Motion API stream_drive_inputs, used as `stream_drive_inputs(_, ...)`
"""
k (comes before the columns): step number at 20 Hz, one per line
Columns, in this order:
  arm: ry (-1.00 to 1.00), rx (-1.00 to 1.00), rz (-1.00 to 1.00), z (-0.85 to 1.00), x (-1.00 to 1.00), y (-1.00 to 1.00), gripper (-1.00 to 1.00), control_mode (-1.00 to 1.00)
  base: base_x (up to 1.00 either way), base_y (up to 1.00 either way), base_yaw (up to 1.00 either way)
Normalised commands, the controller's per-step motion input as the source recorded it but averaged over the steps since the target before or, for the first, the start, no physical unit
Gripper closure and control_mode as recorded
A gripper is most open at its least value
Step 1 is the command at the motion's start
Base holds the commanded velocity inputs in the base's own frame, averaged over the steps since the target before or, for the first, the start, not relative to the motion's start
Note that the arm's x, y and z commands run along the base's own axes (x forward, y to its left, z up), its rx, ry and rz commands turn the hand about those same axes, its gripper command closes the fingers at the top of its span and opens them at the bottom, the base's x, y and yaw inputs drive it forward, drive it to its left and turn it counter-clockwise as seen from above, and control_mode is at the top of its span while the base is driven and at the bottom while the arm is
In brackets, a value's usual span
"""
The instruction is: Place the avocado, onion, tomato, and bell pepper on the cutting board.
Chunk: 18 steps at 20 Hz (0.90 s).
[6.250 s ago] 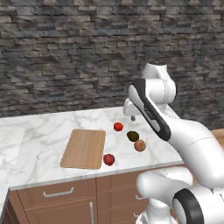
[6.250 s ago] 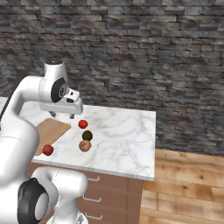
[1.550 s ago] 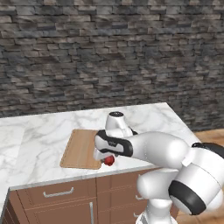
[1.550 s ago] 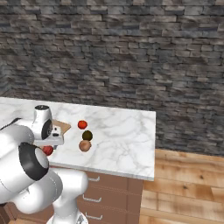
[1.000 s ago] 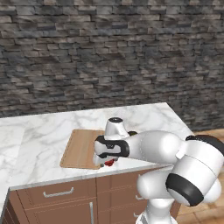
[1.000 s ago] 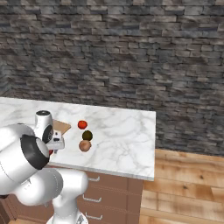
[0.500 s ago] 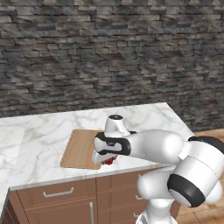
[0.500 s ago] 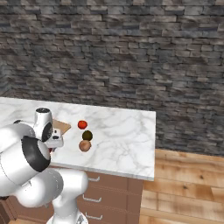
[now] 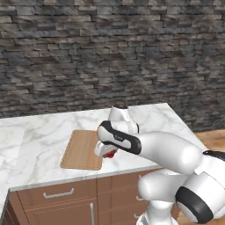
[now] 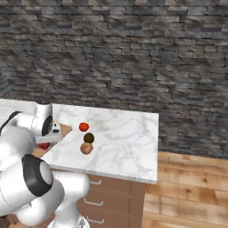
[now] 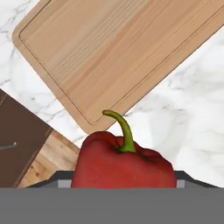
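One pincer clamped on one bell pepper, beside one cutting board, one tomato, one avocado, one onion on marble tabletop

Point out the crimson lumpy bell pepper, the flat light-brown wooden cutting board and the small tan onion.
crimson bell pepper (image 11: 124, 168), hand view, on its front shoulder below the green stem.
light-brown wooden cutting board (image 9: 81, 149), left base view, on its bare middle.
tan onion (image 10: 86, 148), right base view, on its rounded middle.

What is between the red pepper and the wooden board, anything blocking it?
Nothing visible. The bell pepper sits at the gripper, and only bare marble counter lies between it and the empty cutting board.
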Motion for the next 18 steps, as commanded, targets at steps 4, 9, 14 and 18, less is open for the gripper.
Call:
stream_drive_inputs(4, -0.07, 0.0, 0.11, 0.42, 0.0, 0.03, 1.0, -1.0, 0.0, 0.0, 0.0)
stream_drive_inputs(9, -0.08, 0.0, 0.07, 0.17, 0.0, 0.16, 1.0, -1.0, 0.0, 0.0, 0.0)
stream_drive_inputs(14, -0.15, 0.0, 0.05, 0.16, 0.0, 0.24, 1.0, -1.0, 0.0, 0.0, 0.0)
stream_drive_inputs(18, -0.17, 0.0, 0.02, 0.14, 0.0, 0.24, 1.0, -1.0, 0.0, 0.0, 0.0)
